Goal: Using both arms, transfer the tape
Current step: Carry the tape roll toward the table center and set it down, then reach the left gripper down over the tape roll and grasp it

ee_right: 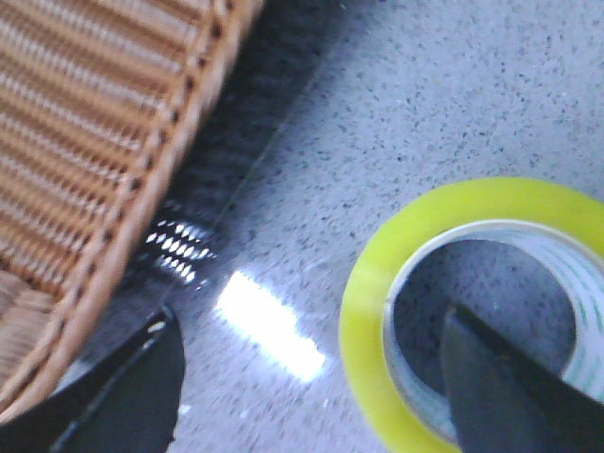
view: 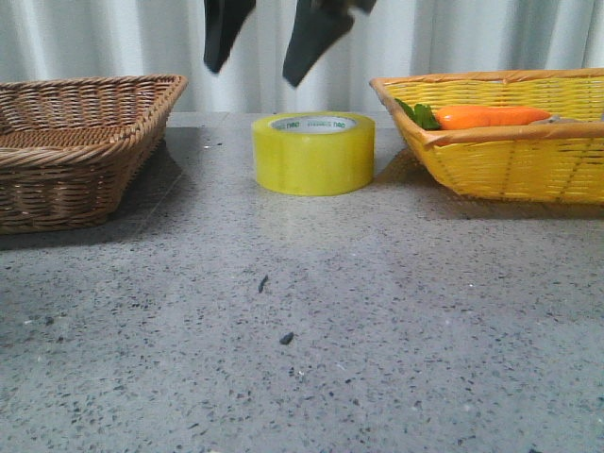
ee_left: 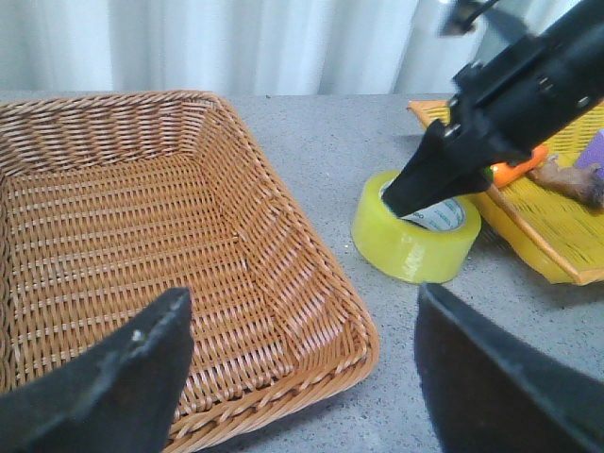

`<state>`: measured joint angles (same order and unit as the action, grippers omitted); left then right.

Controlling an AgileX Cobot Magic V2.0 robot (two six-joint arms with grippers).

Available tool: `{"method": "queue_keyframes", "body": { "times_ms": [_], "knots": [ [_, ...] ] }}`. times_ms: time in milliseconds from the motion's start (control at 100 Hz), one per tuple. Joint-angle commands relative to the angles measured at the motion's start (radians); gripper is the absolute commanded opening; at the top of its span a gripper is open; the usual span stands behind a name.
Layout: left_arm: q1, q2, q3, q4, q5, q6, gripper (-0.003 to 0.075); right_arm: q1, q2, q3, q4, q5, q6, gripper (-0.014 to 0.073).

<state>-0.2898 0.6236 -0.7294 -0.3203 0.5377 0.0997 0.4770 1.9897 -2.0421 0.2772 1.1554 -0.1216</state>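
Right pincer: open, above the tape, one finger over its core
Left pincer: open, empty
Progress: tape on worktop, ungrasped; pickup, handover remain

One tape roll sits on the table. Two baskets stand there: a brown basket left, a yellow basket right holding one carrot.
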Motion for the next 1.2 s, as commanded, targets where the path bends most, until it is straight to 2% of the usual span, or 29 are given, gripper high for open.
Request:
{"method": "queue_keyframes", "body": {
  "times_ms": [0,160,220,470,620,800,1000,1190],
  "knots": [
    [-0.007,0.017,-0.036,-0.013,-0.077,0.003,0.0459,-0.001,-0.140,-0.034,0.022,0.028,0.001,0.0406],
    [-0.042,0.074,-0.045,-0.020,-0.109,0.054,0.0459,-0.001,-0.301,-0.017,0.008,0.124,-0.016,0.0040],
    [-0.068,0.109,-0.060,-0.024,-0.120,0.079,0.0459,-0.001,-0.363,-0.001,0.008,0.134,-0.024,-0.0065],
    [-0.170,0.349,-0.244,-0.027,-0.113,0.080,0.0459,-0.001,-0.677,0.210,-0.021,0.055,-0.038,-0.0057],
    [-0.175,0.544,-0.464,-0.044,0.048,0.080,0.0458,-0.001,-0.857,0.393,-0.073,-0.003,-0.038,-0.0058],
    [-0.175,0.789,-0.743,-0.071,0.228,0.077,0.0458,-0.001,-1.021,0.565,-0.075,-0.047,-0.038,-0.0058],
    [-0.177,0.995,-0.969,-0.123,0.366,0.033,0.0458,-0.001,-1.152,0.658,-0.075,-0.064,-0.019,-0.0058],
    [-0.177,1.127,-1.017,-0.176,0.380,0.023,0.0458,-0.001,-1.230,0.686,-0.075,-0.094,-0.019,-0.0058]
  ]
}}
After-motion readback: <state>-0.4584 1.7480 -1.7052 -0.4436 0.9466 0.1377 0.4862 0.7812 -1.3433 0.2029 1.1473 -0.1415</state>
